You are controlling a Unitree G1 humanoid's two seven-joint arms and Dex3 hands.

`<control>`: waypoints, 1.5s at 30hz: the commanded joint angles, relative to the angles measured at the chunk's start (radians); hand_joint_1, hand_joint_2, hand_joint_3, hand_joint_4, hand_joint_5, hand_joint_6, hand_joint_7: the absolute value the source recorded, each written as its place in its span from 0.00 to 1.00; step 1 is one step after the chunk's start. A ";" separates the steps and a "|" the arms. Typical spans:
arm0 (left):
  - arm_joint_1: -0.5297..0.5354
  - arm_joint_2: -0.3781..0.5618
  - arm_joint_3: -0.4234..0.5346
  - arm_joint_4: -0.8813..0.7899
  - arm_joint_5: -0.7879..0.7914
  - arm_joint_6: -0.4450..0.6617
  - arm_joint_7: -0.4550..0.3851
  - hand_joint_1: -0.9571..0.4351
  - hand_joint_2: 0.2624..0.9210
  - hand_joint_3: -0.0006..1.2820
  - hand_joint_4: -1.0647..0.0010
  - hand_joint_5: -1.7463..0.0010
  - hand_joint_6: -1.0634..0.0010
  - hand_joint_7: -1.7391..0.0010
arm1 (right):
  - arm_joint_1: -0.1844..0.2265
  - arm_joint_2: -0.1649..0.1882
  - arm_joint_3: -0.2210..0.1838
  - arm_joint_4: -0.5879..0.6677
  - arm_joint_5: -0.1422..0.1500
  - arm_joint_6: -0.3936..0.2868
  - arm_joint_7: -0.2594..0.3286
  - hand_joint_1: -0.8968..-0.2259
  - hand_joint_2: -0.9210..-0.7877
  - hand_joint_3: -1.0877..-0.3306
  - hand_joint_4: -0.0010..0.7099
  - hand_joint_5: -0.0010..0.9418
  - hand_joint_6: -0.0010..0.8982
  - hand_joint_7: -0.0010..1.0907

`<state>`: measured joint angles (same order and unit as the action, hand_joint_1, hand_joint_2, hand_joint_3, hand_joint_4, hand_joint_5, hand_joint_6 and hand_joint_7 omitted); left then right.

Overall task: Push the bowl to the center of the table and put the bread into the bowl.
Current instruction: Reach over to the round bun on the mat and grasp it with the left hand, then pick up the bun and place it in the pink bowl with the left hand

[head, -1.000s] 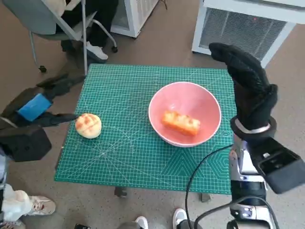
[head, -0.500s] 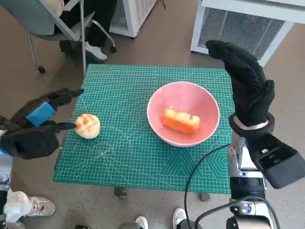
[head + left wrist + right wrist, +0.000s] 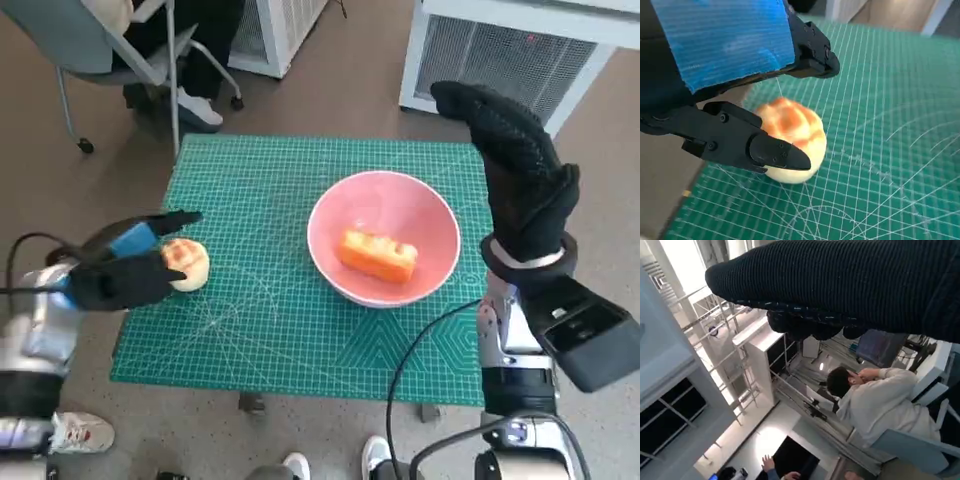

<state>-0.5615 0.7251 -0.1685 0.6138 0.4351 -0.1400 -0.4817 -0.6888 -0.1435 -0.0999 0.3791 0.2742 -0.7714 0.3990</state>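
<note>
A pink bowl [image 3: 420, 215] stands right of the middle of the green cutting mat [image 3: 270, 330], with an oblong orange bread [image 3: 377, 255] lying in it. A round golden bun [image 3: 187, 262] [image 3: 792, 132] lies near the mat's left edge. My left hand [image 3: 125, 268] [image 3: 735, 85] reaches around the bun, its black fingers [image 3: 775, 150] spread on either side of it; none clearly presses on it. My right hand [image 3: 520, 175] in the black glove [image 3: 850, 285] is raised upright at the bowl's right side, fingers pointing up, holding nothing.
An office chair [image 3: 110, 45] and a person's legs stand beyond the mat's far left corner. White cabinets [image 3: 520, 50] stand behind. Shoes [image 3: 75, 432] show by the near edge. A black cable [image 3: 410, 370] hangs off the right arm. A seated person [image 3: 875, 405] shows in the right wrist view.
My left hand has moved down toward the mat, from beside the bun to around it. The right hand, the bowl and the breads have stayed put.
</note>
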 commanded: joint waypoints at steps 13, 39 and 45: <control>-0.098 -0.034 -0.082 0.206 0.045 -0.034 0.076 0.66 1.00 0.09 0.38 0.41 0.48 0.29 | 0.023 -0.005 -0.006 -0.026 -0.027 0.007 -0.015 0.45 0.00 0.32 0.00 0.49 0.00 0.57; -0.127 0.022 0.066 -0.158 -0.096 -0.021 0.001 0.69 1.00 0.08 0.38 0.36 0.44 0.26 | 0.026 0.004 -0.002 -0.023 -0.022 0.011 -0.020 0.44 0.00 0.33 0.00 0.50 0.00 0.57; -0.179 -0.010 0.087 -0.265 -0.131 -0.015 -0.004 0.69 1.00 0.07 0.37 0.36 0.45 0.27 | 0.024 0.005 -0.002 -0.022 -0.015 0.017 -0.017 0.44 0.00 0.34 0.00 0.50 0.00 0.57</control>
<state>-0.6989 0.7313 -0.0953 0.4010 0.3308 -0.1601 -0.4805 -0.6850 -0.1426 -0.1022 0.3491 0.2531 -0.7683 0.3774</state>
